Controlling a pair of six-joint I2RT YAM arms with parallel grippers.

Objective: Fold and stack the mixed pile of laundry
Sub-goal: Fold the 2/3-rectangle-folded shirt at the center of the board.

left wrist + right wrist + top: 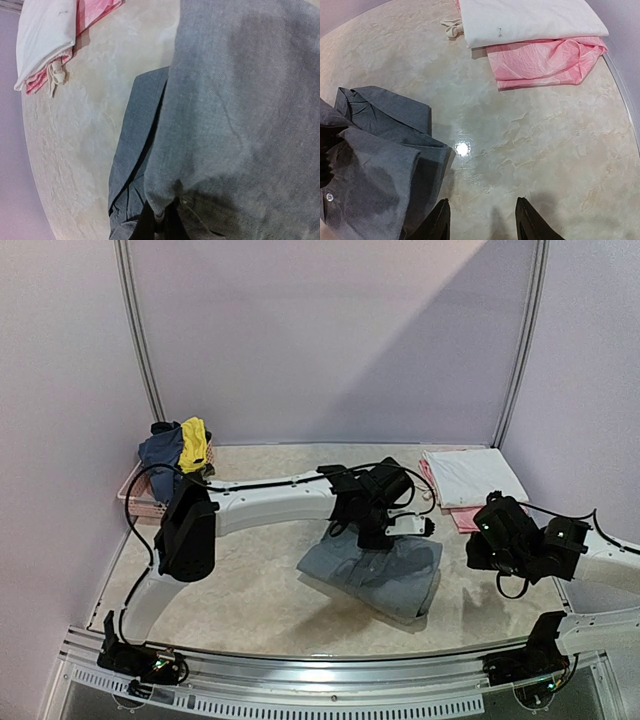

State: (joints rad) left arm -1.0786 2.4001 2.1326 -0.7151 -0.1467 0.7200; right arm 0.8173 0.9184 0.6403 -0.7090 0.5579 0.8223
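A grey shirt lies partly folded mid-table. My left gripper (372,532) is shut on a fold of the shirt's edge (165,200), lifting it; the black fingertips (145,227) pinch the cloth at the bottom of the left wrist view. My right gripper (482,220) hovers open over bare table just right of the shirt (375,150), nothing between its fingers. A folded white piece (470,475) lies on a folded pink piece (545,60) at the back right. A navy top (160,452) and a yellow garment (193,443) hang over the basket.
A pink lattice basket (140,502) stands at the back left against the wall. Lilac walls close the table at the back and sides. The right arm's wrist (510,535) sits near the right edge, below the white and pink stack (47,45).
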